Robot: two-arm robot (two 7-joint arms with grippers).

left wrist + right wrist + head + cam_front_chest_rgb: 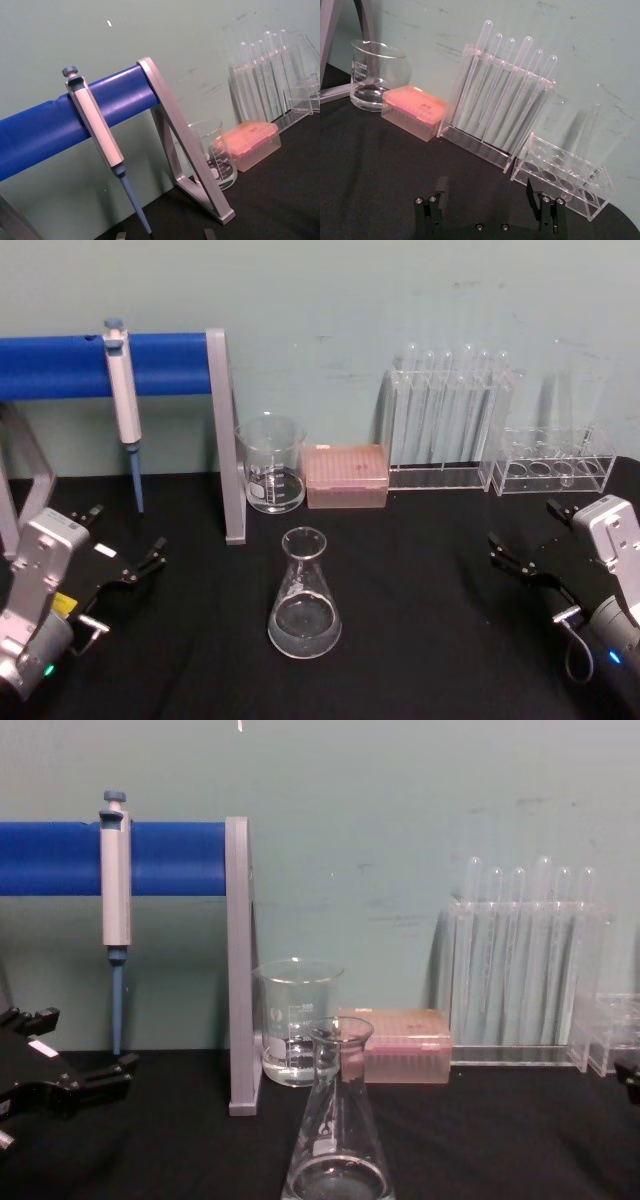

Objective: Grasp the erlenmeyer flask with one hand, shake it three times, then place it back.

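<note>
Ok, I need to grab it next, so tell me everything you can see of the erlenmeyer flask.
The erlenmeyer flask is clear glass: wide round base, narrow neck, flared rim, faint white markings, a little clear liquid. It stands upright on the black table, in front of the beaker, apart from it. The left gripper and right gripper sit open at either side, not touching it.

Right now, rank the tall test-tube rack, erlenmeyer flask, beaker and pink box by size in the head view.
tall test-tube rack
erlenmeyer flask, though nearer the camera
beaker
pink box, close to the beaker
</note>
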